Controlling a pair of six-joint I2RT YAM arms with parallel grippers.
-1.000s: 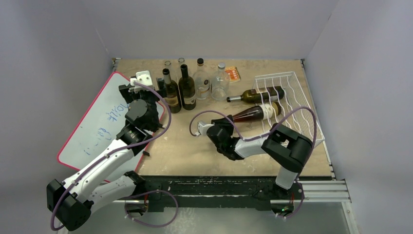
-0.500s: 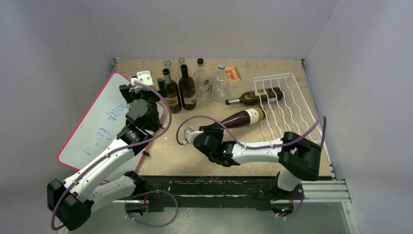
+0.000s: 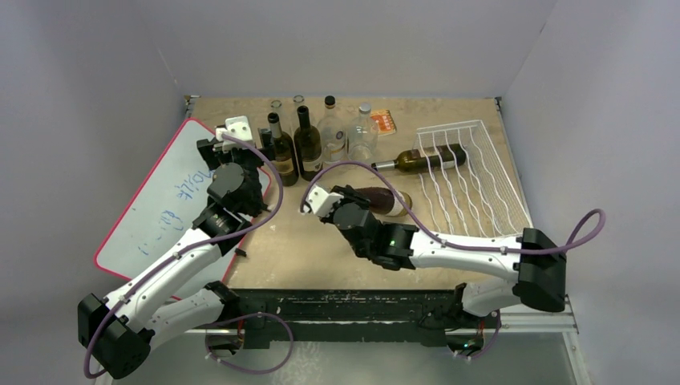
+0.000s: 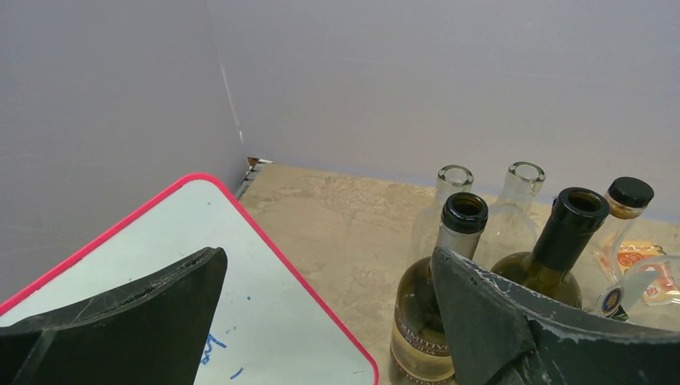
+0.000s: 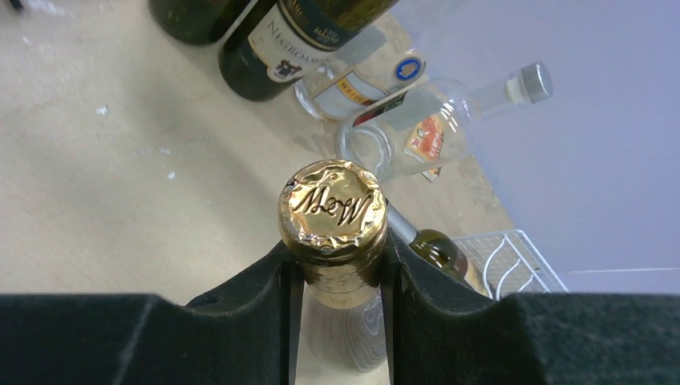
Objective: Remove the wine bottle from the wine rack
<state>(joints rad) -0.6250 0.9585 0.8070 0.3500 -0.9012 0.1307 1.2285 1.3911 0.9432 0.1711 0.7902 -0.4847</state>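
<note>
Wine rack [image 3: 481,180]: at 3 o'clock; second bottle [image 3: 425,158] stayed cradled.
Wine bottle [image 3: 389,200]: had been drawn toward 9 o'clock, now clear of the rack; removal judged nearly complete.
Right gripper [image 5: 337,269]: clamped on its foil-capped neck.
Left gripper [image 4: 325,269]: spread wide, empty, at 10 o'clock.

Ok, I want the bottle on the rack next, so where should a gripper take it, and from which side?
Probably by the neck. The bottle lies on its side in the rack, its neck sticking out past the rack's left edge, slim enough for the jaws. Come from the left; the rack hems in the wide body.
</note>
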